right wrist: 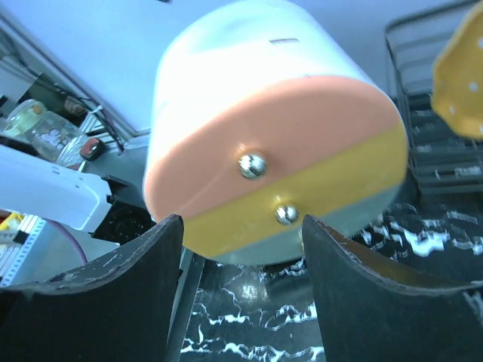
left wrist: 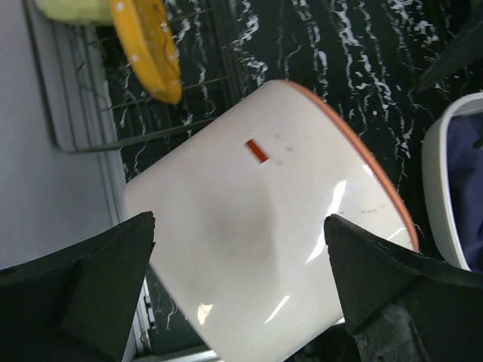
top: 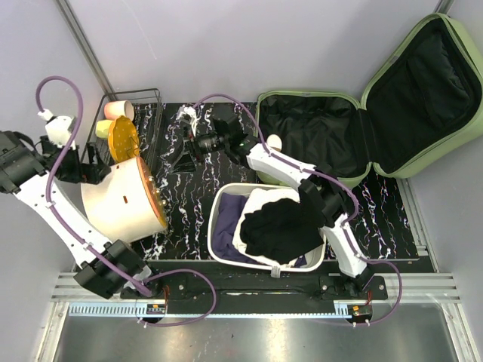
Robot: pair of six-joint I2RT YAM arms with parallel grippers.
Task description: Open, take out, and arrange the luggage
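The olive-green luggage (top: 302, 96) lies open at the back right, with its lid (top: 423, 90) leaning back and the black lining showing. A white round case (top: 121, 200) with an orange and yellow striped face lies on its side at the left. My left gripper (top: 92, 164) is open just behind the case, whose white wall (left wrist: 264, 226) fills the space past the left gripper (left wrist: 238, 222). My right gripper (top: 181, 153) is open and empty over the dark mat. It faces the case's striped face (right wrist: 279, 136), which lies beyond the right gripper (right wrist: 241, 220).
A white bin (top: 220, 204) at the front centre holds a black garment (top: 279, 222) and other clothes. A wire rack (top: 151, 113) at the back left holds a yellow plate (top: 122, 139) and cups. A small cream object (top: 274, 142) sits in the luggage.
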